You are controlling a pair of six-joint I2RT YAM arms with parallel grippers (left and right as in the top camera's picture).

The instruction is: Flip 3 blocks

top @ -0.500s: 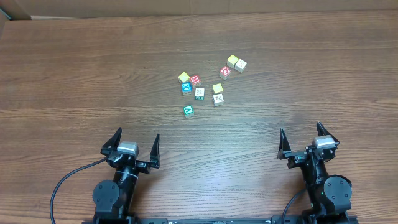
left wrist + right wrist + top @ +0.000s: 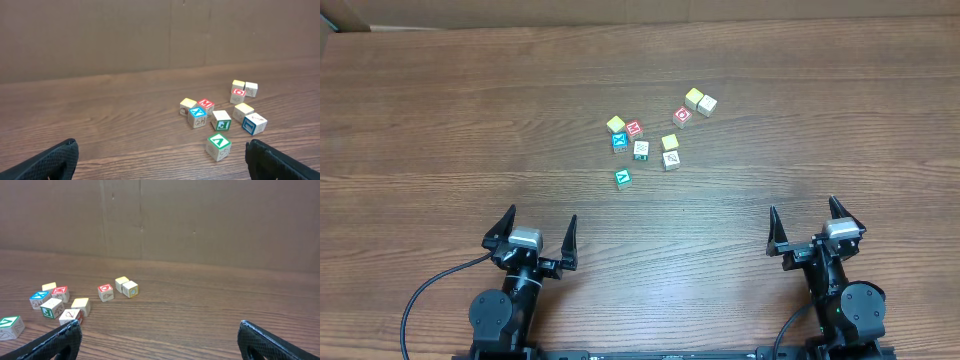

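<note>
Both arms sit folded low at the near edge of the brown wood-grain table [image 2: 440,120], wrists aimed across it toward the far side. The left gripper [image 2: 541,216] has its two black fingers spread wide with nothing between them. The right gripper [image 2: 802,207] stands just as wide and empty. Both are well apart from the cubes.

The three blocks lie among a loose cluster of small wooden cubes near the table's middle. The teal-topped wooden cube [image 2: 623,178] sits alone, nearest the arms, teal face up and turned slightly askew to the grain. Beyond it, the cream wooden cube with a green mark [image 2: 641,149] rests flat with the marked face toward the arms. To the right, the cream wooden cube with a red-brown mark [image 2: 671,159] sits just beside a yellow-topped cube [image 2: 670,142] and shows a blue side in the left wrist view. Being cubes, none has a long axis.
</note>
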